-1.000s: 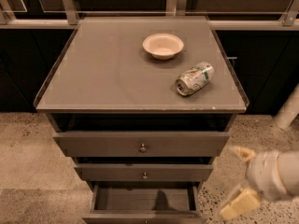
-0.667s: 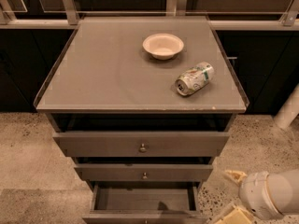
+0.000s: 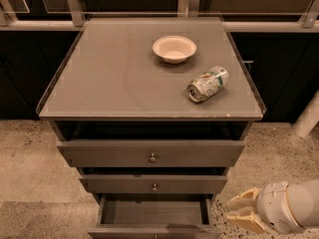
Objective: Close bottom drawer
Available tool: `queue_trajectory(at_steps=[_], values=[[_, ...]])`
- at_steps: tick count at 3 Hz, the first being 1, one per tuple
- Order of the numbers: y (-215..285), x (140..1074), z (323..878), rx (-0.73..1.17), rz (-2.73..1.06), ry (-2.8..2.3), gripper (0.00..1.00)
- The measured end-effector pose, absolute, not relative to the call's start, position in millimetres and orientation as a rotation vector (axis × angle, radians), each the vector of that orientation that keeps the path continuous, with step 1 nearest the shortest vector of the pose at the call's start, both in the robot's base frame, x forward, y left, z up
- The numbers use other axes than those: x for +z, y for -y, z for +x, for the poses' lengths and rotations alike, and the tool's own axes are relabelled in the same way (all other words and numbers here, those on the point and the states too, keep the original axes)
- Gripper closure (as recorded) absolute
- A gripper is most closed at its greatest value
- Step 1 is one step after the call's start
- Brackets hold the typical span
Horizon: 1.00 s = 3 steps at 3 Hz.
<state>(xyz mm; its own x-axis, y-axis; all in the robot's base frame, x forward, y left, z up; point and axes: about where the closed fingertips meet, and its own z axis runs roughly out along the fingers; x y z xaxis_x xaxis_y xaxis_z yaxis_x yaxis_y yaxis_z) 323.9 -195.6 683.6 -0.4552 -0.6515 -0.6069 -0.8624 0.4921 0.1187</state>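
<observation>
Fingers: the two cream fingers (image 3: 244, 199) stand a little apart with nothing between them, so they grasp nothing.
Gripper: the gripper (image 3: 231, 209) hangs low at the right of the cabinet, near the bottom drawer's right front corner, with its tips pointing left towards it. No contact shows.
Bottom drawer: the bottom drawer (image 3: 152, 214), lowest of three, is pulled well out and its bare inside shows. Its front panel lies at the lower edge of the view, and the top of its knob just shows there.
Other drawers: the middle drawer (image 3: 153, 184) and the top drawer (image 3: 152, 153) sit further back.
Cabinet top: a bowl (image 3: 174, 49) and a can (image 3: 208, 83) on its side rest there, well apart from the work.
Step in hand: the approach, by my reading; the push is not yet begun.
Next move: bring the gripper round in front of the front panel, near its middle, then press straight in towards the cabinet so the drawer does not skew.
</observation>
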Motion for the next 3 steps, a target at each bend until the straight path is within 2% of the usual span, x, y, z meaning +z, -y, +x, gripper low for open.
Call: queue_trajectory(at_steps=[1,2,3], values=[[200,671,331,0.58,-1.21,-2.274,0.84],[211,634,344,0.609,-1.101,-2.304,1.0],[217,585,356,0.681,-0.996,-2.328,1.0]])
